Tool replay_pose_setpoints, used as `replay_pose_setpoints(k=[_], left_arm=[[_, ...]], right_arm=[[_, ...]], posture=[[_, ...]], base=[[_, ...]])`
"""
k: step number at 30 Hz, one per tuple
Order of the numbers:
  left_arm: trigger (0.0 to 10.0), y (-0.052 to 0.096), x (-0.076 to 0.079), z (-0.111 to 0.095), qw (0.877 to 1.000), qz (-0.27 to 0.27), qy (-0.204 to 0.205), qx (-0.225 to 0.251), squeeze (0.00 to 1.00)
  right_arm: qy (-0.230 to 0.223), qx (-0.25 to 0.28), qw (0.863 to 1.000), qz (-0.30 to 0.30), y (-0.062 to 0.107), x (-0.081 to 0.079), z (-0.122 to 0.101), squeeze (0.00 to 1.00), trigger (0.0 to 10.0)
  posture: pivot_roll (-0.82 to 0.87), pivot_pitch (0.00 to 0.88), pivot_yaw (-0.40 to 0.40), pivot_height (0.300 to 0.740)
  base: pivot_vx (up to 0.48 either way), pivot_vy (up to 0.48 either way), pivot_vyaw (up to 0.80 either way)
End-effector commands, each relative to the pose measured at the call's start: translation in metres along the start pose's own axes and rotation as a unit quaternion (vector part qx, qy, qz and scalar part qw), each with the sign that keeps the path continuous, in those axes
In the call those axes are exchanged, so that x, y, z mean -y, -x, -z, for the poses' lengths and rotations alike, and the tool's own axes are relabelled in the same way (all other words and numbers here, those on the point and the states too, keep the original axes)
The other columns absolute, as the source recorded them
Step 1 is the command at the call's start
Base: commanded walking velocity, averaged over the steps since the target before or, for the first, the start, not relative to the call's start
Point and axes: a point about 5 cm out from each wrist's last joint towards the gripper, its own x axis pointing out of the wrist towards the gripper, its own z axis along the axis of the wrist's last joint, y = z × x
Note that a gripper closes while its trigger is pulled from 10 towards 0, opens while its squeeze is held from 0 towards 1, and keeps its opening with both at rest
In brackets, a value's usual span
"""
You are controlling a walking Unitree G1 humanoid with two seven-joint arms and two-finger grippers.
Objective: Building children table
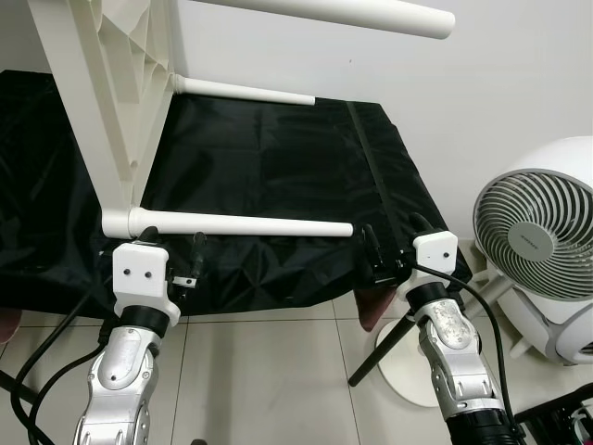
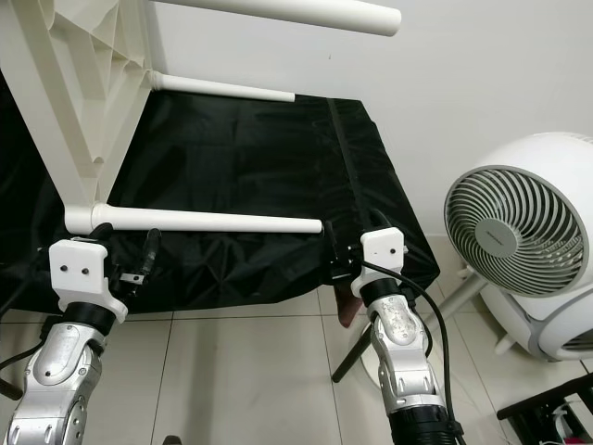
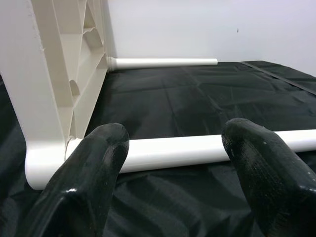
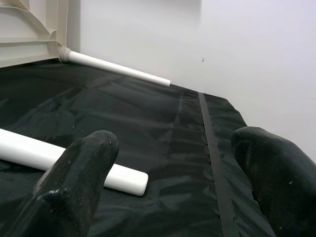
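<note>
**On the black-draped worktop: table on its side, legs fitted, claws ready**

On the black cloth [image 1: 278, 158] covering the worktop, the white children's table [image 1: 111, 102] lies tipped on its side, its ribbed underside facing the robot's right. Three white legs can be seen pointing to the robot's right: the near leg [image 1: 250, 223] lies along the cloth's front part, the far leg [image 1: 246, 91] runs along the wall, and an upper leg [image 1: 371, 14] juts out overhead.

The left claw [image 1: 185, 264] hangs just in front of the near leg's root, where it meets the table's corner; its wrist view shows the fingers [image 3: 94, 168] spread wide with the leg beyond them, gripping nothing. The right claw [image 1: 394, 246] sits near the free tip of that same leg, equally wide open and empty.

By my reading, the assembly looks far along, and the step in hand is seating or checking the near leg, or preparing to right the table. Either way, the next move calls for both claws to advance and close round the leg, one at each end, without pushing the table over.

A white fan [image 1: 537, 241] stands on the floor close by on the right.
</note>
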Motion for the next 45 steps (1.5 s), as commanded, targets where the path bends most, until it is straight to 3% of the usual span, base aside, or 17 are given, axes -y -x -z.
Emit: replay_pose_setpoints(k=[1,10,37,45], left_arm=[[10.0,0.0012,0.0013,0.0001,1.000,-0.010,0.016,-0.004,0.00],[10.0,0.0022,-0.0016,-0.0022,1.000,-0.010,0.015,-0.002,0.00],[10.0,0.0072,-0.0012,-0.0029,0.999,-0.021,0.023,-0.005,0.00],[10.0,0.0081,-0.0011,-0.0031,0.999,-0.027,0.025,-0.004,0.00]], right_arm=[[-0.002,-0.009,1.000,0.000,0.0027,0.0008,0.0016,0.00,10.0],[-0.003,-0.012,1.000,-0.005,0.0028,-0.0011,0.0016,0.00,10.0],[0.000,-0.017,1.000,-0.019,0.0014,-0.0005,0.0014,0.00,10.0],[0.001,-0.016,1.000,-0.021,0.0007,0.0002,0.0012,0.00,10.0]], posture=[[0.17,0.000,-0.079,0.740],[0.18,0.000,-0.084,0.740],[0.19,0.000,-0.107,0.740],[0.19,0.000,-0.111,0.740]], base=[[0.000,0.000,0.00],[0.000,0.000,0.00],[0.260,0.000,0.00],[0.000,0.000,0.00]])
